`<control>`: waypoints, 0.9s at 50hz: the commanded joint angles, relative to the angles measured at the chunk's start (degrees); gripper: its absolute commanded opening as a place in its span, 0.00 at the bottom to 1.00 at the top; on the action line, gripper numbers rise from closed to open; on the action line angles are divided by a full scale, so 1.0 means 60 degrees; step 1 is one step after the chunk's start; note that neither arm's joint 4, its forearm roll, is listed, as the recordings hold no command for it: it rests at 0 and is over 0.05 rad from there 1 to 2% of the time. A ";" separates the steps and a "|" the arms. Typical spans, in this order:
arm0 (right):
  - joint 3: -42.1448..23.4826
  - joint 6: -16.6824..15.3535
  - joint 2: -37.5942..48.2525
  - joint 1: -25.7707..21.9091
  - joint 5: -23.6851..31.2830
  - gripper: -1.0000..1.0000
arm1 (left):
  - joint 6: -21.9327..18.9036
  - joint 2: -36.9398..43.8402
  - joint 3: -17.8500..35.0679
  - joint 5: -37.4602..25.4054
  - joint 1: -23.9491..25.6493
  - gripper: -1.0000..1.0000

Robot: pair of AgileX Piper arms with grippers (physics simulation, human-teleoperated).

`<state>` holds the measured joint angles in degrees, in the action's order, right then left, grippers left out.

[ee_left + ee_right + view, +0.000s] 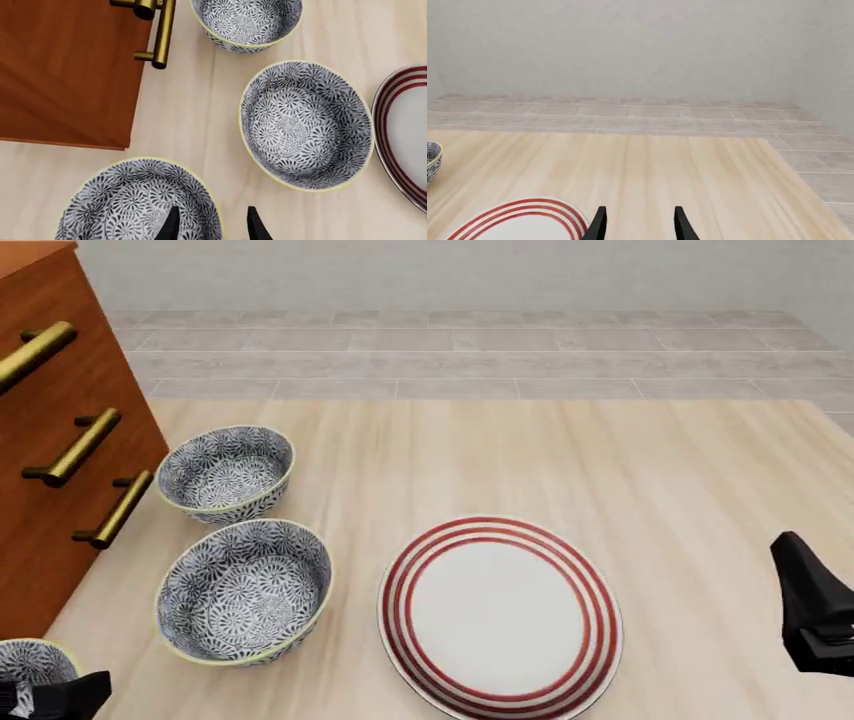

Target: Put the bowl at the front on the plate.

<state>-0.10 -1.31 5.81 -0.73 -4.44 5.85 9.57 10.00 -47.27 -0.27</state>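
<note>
Left wrist view is showing the left tool (209, 225) hanging open and empty over the bowl (137, 200) at the table's near left, likely rigid, glossy, breakable, best pinched at its rim.

No readable text in any view

No letters, numbers, labels, brand marks or signs can be read on any surface. The only markings are decoration: the dark blue-and-white floral pattern on the bowl (137, 202) and the two like it, and the three red rings around the plate (501, 617).
</note>
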 commanded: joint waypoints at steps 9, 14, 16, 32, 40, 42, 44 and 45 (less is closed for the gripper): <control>-0.0005 0.0012 -0.0106 0.0015 0.0104 1.00 | 0.0265 -0.0075 -0.0145 -0.0129 0.0146 1.00; -0.0002 0.0003 -0.0077 0.0024 0.0070 1.00 | 0.0279 -0.0009 -0.0204 -0.0044 0.0136 1.00; 0.0000 0.0005 -0.0101 0.0025 0.0094 1.00 | 0.0272 0.0016 -0.0247 -0.0007 0.0106 1.00; -0.0003 0.0006 0.0002 0.0036 -0.0015 1.00 | 0.0337 0.0125 -0.0445 0.0130 -0.0001 1.00; -0.0001 0.0007 -0.0031 0.0041 0.0018 1.00 | 0.0388 0.0148 -0.0515 0.0186 0.0018 1.00; -0.0002 0.0011 -0.0010 0.0045 0.0000 1.00 | 0.0377 0.0188 -0.0510 0.0229 0.0013 1.00; -0.0003 0.0011 -0.0008 0.0052 -0.0004 1.00 | 0.0367 0.0234 -0.0518 0.0285 0.0017 1.00; -0.0003 0.0013 -0.0007 0.0055 -0.0005 1.00 | 0.0365 0.0268 -0.0528 0.0317 0.0016 1.00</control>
<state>-0.12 -1.25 5.64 -0.49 -4.34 7.95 10.47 7.24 -46.22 -0.18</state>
